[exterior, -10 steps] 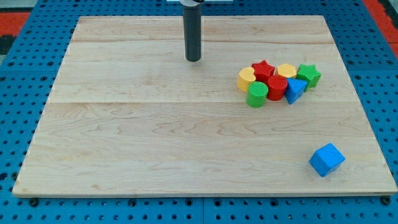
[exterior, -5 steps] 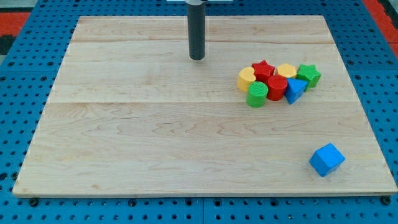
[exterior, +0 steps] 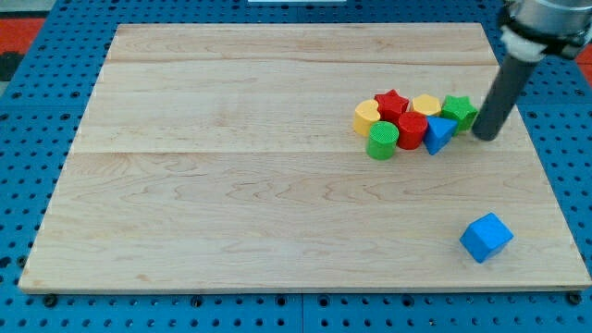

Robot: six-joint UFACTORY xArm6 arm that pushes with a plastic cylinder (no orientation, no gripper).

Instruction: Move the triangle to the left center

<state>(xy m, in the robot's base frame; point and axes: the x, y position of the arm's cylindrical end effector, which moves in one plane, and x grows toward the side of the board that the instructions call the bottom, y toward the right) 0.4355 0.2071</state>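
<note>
The blue triangle (exterior: 437,134) lies on the wooden board (exterior: 231,185) at the right end of a tight cluster. The cluster also holds a green star (exterior: 459,112), a yellow hexagon (exterior: 425,105), a red star (exterior: 392,103), a red block (exterior: 412,130), a yellow heart (exterior: 367,117) and a green cylinder (exterior: 382,141). My tip (exterior: 485,135) rests on the board just to the right of the green star and the blue triangle, a small gap away from the triangle.
A blue cube (exterior: 486,237) sits alone near the board's bottom right corner. Blue pegboard (exterior: 37,111) surrounds the board on all sides.
The rod has moved from the top centre of the board across to the right, and now stands just right of the cluster. No block has moved.
</note>
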